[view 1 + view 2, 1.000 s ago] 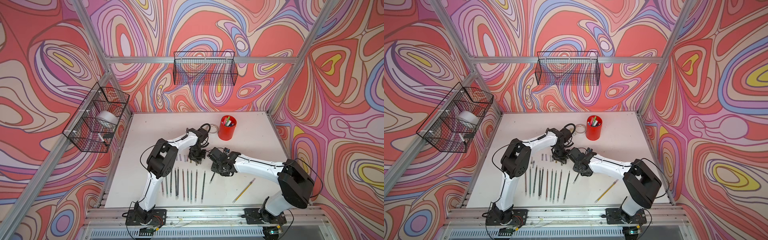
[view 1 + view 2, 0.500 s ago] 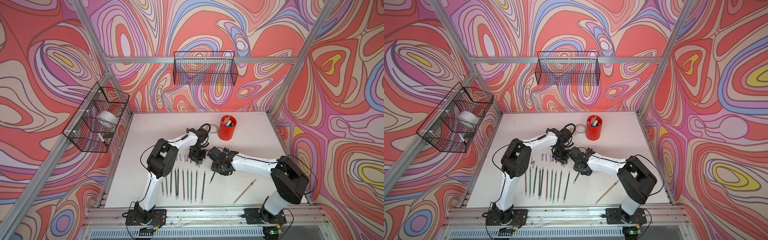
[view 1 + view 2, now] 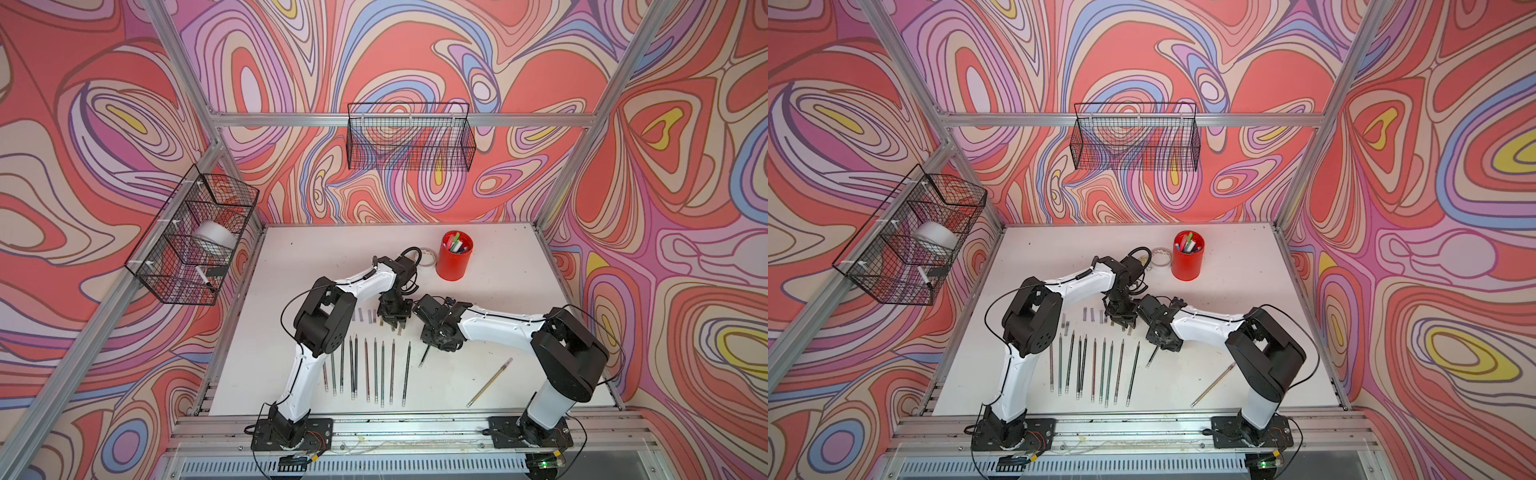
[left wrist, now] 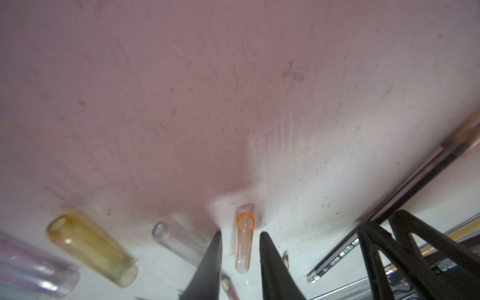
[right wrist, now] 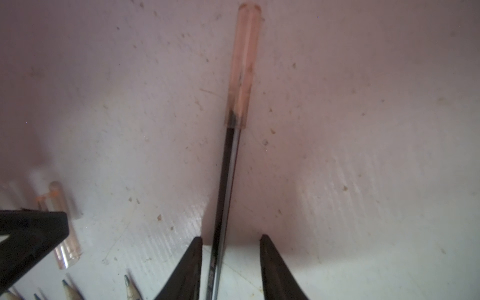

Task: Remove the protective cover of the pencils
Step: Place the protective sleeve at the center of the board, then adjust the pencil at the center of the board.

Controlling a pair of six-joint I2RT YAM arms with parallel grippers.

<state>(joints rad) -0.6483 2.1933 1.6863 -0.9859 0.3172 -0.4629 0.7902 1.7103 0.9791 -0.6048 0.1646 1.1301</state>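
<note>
In the left wrist view an orange-tinted clear cover point(image 4: 244, 246) lies on the white table between the fingers of my left gripper point(image 4: 241, 233), with a gap on each side; the gripper is open. My right gripper point(image 5: 231, 237) is open astride a black pencil point(image 5: 226, 181) that lies closer to one finger and wears a pinkish cover point(image 5: 242, 65) over its tip. In both top views the two grippers point(image 3: 397, 328) point(image 3: 430, 340) hang low and close together mid-table. A row of several bare pencils point(image 3: 374, 365) lies in front of them.
Several loose covers point(image 3: 361, 313) lie left of the left gripper, among them a yellowish one point(image 4: 91, 246). A yellow pencil point(image 3: 490, 382) lies alone at the front right. A red cup point(image 3: 453, 262) of markers and a tape roll point(image 3: 426, 255) stand behind.
My left gripper has opened and let the orange cover lie on the table. The right arm's elbow has swung slightly, and its jaws have narrowed round the black pencil.
</note>
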